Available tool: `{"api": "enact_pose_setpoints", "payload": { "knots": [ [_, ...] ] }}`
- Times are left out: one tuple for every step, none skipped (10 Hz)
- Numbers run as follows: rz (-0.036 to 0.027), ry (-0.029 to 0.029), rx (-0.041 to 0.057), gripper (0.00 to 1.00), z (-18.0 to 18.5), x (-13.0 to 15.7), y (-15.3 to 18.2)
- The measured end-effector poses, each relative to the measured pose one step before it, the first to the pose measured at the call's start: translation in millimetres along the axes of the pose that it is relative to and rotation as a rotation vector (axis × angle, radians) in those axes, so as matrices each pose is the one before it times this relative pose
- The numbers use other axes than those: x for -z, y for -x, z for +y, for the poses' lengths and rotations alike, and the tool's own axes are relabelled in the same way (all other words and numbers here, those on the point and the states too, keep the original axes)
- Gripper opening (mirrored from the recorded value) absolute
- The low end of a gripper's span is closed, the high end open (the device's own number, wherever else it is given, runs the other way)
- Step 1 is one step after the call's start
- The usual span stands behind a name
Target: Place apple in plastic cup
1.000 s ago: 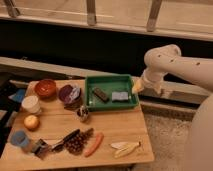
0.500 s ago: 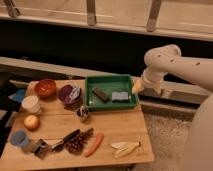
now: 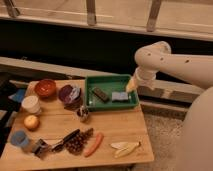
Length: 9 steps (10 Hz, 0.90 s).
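Note:
The apple (image 3: pixel 31 122), small, round and yellow-orange, sits on the wooden table (image 3: pixel 115 127) near its left edge. The plastic cup (image 3: pixel 20 138), short and light blue, stands just in front of the apple at the front left corner. My gripper (image 3: pixel 131 85) hangs at the end of the white arm (image 3: pixel 170 62), over the right rim of the green tray (image 3: pixel 89 92). It is far to the right of both the apple and the cup. It stands open and holds nothing.
A white cup (image 3: pixel 31 104), a red-brown bowl (image 3: pixel 45 88) and a purple bowl (image 3: pixel 68 93) stand behind the apple. The tray holds a dark bar (image 3: pixel 100 94) and a blue sponge (image 3: pixel 119 96). A carrot (image 3: pixel 93 144), a banana (image 3: pixel 125 148) and dark grapes (image 3: pixel 77 142) lie along the front.

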Motion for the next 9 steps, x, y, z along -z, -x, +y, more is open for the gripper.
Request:
{"api": "enact_pose_setpoints", "payload": {
  "knots": [
    [-0.00445, 0.01224, 0.03774, 0.78, 21.88, 1.19, 3.68],
    [-0.00805, 0.02036, 0.05346, 0.78, 31.75, 2.97, 4.14],
    [-0.0099, 0.02631, 0.05855, 0.78, 35.76, 4.09, 2.3],
    [-0.01, 0.01968, 0.0441, 0.78, 25.51, 3.39, 1.11],
    [-0.00845, 0.01627, 0.0384, 0.78, 21.51, 3.1, 0.65],
    [-0.00134, 0.00069, 0.00346, 0.78, 1.54, 0.43, 0.03],
    [0.00053, -0.00199, -0.00498, 0.78, -3.07, 0.14, -1.18],
    [-0.00059, 0.00007, 0.0022, 0.78, 0.72, 0.01, 0.32],
    [0.00024, 0.00234, 0.004, 0.78, 2.96, -0.3, 0.88]
  ]
}}
